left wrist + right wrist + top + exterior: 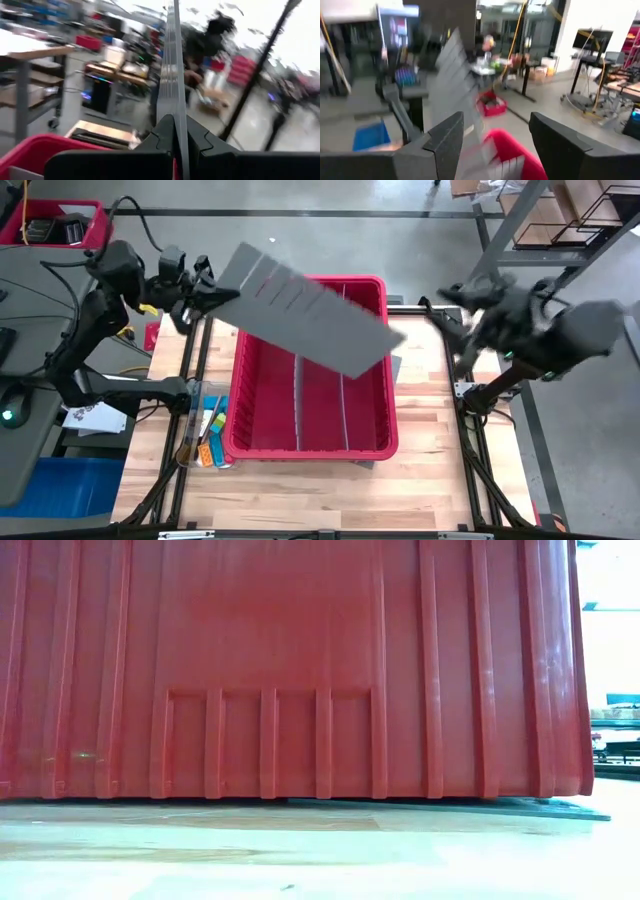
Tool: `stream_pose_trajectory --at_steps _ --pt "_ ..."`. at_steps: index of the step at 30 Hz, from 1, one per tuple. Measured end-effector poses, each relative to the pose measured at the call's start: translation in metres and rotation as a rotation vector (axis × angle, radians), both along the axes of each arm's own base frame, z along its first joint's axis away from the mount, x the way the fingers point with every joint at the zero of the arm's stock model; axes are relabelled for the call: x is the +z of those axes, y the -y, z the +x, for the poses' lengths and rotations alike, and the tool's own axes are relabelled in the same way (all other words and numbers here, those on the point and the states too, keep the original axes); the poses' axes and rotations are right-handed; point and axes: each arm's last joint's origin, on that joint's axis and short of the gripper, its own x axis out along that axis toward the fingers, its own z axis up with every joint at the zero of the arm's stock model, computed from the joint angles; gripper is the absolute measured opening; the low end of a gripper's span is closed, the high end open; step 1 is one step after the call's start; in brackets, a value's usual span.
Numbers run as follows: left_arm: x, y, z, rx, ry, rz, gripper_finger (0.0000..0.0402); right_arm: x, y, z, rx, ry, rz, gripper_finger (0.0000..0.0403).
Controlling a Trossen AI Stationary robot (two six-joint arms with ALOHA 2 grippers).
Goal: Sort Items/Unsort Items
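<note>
A large grey flat panel (310,310) hangs slanted over the red bin (385,380), whose inside is split by grey dividers. My left gripper (205,300) is shut on the panel's left end, beyond the bin's far-left corner. My right gripper (452,315) stands open at the far right of the table, off the panel's right end and touching nothing; its wrist view shows the panel (452,85) ahead of the open fingers (445,135). Small blue, orange and yellow items (205,430) lie in a clear tray on the table against the bin's left wall. My left gripper pinches the panel's left edge (175,131) between its two fingers, one on each flat face. The fingers come level from the table's left. The panel stands on edge in the hold, reaches away over the bin and is lifted clear of it.
The red bin (300,670) fills the low view and sits on a thin dark sheet (470,806) on the wooden table (430,470). A red basket (60,225) stands off the table at the far left. Bare tabletop lies right of and in front of the bin.
</note>
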Motion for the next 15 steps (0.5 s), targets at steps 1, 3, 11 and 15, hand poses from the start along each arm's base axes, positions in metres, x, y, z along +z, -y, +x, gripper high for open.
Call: stream_pose_trajectory --at_steps 1,3,11,15 --pt "0.002 -0.002 0.001 0.04 0.027 -0.016 0.0001 -0.006 -0.002 0.004 0.002 -0.04 -0.009 0.0218" --pt "0.009 -0.004 0.0 0.114 0.103 -0.038 0.0001 -0.018 -0.006 0.011 0.003 -0.118 -0.031 0.0218" --pt "0.031 -0.004 -0.012 0.233 0.41 -0.272 0.0 -0.063 -0.029 0.047 -0.116 -0.493 -0.394 0.0218" --pt "0.031 -0.004 -0.012 0.199 0.448 -0.438 0.0 -0.077 -0.036 0.072 -0.322 -0.718 -0.767 0.0218"
